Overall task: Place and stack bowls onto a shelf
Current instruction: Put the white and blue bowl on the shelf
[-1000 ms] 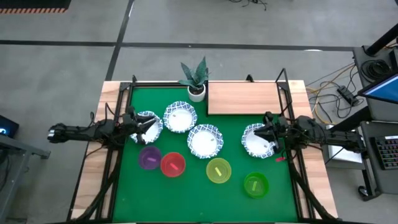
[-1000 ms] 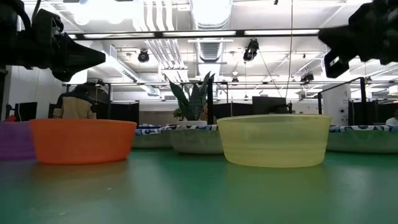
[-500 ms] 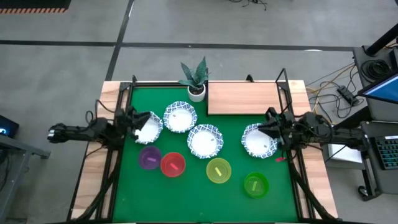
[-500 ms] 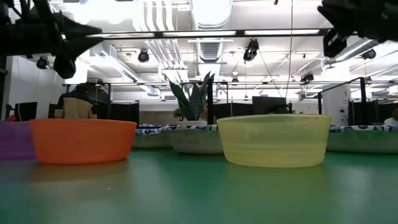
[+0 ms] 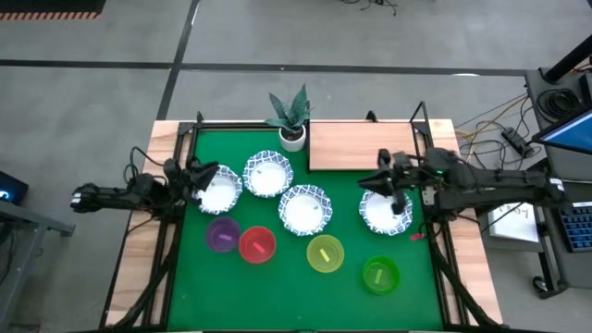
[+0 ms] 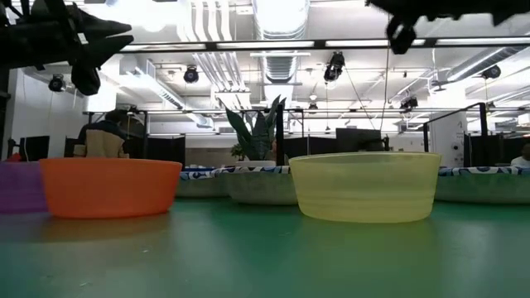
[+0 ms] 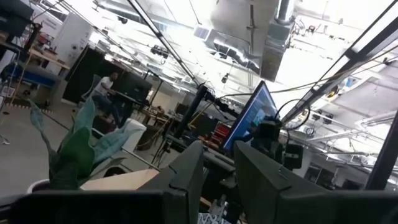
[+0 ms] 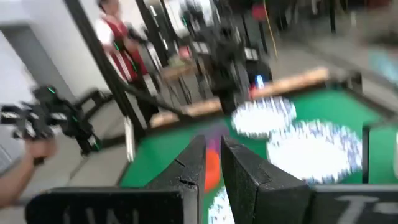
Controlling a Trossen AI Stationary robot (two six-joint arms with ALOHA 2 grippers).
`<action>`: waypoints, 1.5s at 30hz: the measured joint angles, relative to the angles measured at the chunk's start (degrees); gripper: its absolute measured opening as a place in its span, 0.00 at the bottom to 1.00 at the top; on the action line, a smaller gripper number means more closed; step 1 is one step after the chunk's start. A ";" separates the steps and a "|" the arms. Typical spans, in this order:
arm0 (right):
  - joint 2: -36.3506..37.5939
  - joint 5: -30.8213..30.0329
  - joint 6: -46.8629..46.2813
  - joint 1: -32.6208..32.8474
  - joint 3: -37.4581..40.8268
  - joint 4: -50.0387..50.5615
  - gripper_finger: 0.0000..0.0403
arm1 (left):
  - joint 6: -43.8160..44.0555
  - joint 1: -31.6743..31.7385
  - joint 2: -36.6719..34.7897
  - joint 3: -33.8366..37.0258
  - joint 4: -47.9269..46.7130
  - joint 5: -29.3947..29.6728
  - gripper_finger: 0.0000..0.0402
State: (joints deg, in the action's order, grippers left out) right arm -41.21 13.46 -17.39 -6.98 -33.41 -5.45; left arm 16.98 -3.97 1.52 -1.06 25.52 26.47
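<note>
Both arms shift

The right tool (image 5: 396, 190) now reaches inward above the rightmost patterned bowl (image 5: 383, 214); the left tool (image 5: 199, 176) has retreated to its bowl's (image 5: 218, 191) outer rim.

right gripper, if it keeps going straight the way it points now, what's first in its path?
Probably nothing close: the right gripper points left, above its patterned bowl. The middle patterned bowl lies roughly along that line, but the gripper looks raised, so it may pass over.

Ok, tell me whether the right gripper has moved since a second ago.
Yes. In the high view the right gripper has swung inward over the rightmost patterned bowl, toward the table's middle and nearer the shelf.
</note>
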 joint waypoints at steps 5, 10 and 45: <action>-8.61 -2.21 -5.85 -0.02 -8.88 11.81 0.10 | -5.61 0.00 0.00 0.00 -0.08 0.01 0.19; -16.27 -8.36 -15.66 -0.28 -17.31 26.25 0.10 | -11.92 0.00 0.00 0.00 -0.16 0.03 0.19; -63.50 -2.94 -18.35 -0.28 -55.17 50.48 0.11 | -11.50 0.00 -0.44 0.00 -1.26 -1.52 0.19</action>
State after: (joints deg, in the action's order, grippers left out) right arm -104.71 10.51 -35.74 -7.27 -88.58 45.03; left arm 5.48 -3.97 1.08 -1.06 24.25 24.95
